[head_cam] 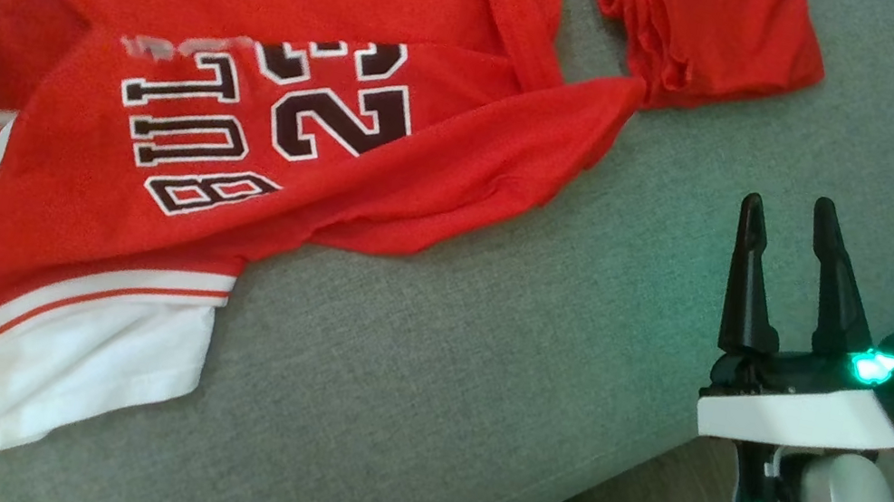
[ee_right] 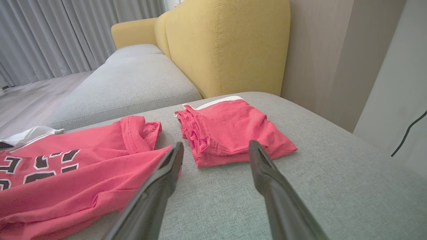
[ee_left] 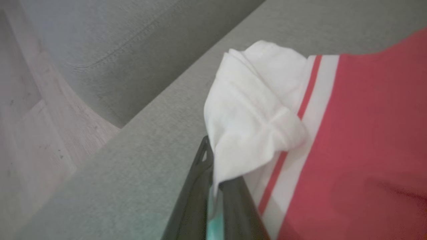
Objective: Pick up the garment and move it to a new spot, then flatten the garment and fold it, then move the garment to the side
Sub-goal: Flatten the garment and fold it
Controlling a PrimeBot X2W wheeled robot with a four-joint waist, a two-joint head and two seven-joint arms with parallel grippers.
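1. Between the closed fingers of the left gripper (ee_left: 215,166), pinching a bunched white sleeve (ee_left: 253,106) of the garment (head_cam: 250,115) — clamping cloth rather than air, judging by the left wrist view
2. Holding the right gripper (head_cam: 789,203) wide open and empty, hovering by the near right edge of the grey cushion (head_cam: 478,385), apart from the garment's lettering but not far from its trailing hem
3. Lying rumpled across the left and middle of the cushion, number and letters facing up, with one hem corner reaching to just beside a folded red piece (head_cam: 707,30) at the far edge
4. Judging the task as early: probably only beginning the pick-up with a first grasp at one sleeve, and not being able to tell whether any cloth is coming off the cushion
5. Leaving nearly everything to do — carrying to a new spot, smoothing the creases and the doubled-over strip near the far side, folding, then shifting the bundle aside
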